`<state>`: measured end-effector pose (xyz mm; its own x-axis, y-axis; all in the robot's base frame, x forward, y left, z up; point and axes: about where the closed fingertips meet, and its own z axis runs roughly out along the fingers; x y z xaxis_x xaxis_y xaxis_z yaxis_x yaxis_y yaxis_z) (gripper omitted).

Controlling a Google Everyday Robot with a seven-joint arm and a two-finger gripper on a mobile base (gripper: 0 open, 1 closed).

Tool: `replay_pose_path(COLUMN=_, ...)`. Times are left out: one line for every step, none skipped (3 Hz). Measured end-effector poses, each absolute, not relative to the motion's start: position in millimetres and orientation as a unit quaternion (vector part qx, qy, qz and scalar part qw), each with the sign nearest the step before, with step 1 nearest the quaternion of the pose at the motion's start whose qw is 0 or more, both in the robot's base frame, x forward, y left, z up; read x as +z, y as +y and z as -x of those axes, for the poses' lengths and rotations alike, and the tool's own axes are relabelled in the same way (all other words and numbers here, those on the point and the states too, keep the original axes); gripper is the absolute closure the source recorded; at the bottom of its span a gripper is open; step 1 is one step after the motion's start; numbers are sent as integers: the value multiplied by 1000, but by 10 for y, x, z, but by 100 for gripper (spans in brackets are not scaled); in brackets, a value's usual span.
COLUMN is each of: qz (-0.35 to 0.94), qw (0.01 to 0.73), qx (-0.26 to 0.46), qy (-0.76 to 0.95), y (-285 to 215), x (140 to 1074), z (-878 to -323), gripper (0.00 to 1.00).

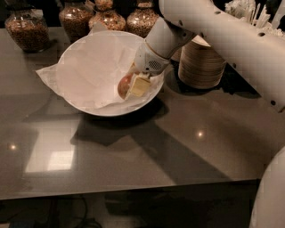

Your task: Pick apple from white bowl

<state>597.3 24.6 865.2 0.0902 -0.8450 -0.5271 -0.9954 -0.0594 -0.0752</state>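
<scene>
The white bowl [84, 104] stands on the dark table at the back left of centre, lined with crinkled white paper whose corners stick out over the rim. The apple [124, 85], small and reddish-orange, lies inside the bowl near its right wall. My gripper [133, 84] reaches down into the bowl from the upper right and is right at the apple, touching its right side. The white wrist hides the apple's far side.
A stack of beige disposable bowls [202, 64] stands just right of the white bowl, under my arm. Several glass jars of brown snacks [29, 29] line the back edge. A holder of white utensils [249, 13] is at the back right. The table's front edge runs along the bottom.
</scene>
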Motion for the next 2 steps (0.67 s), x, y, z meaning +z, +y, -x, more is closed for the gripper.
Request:
replay_pose_path(qz=705, qw=247, qx=185, qy=639, y=195, x=8870, z=-5956, gripper=100)
replay_pose_path(qz=703, qw=278, qx=191, qy=626, y=108, x=9119, z=-5902, gripper=100)
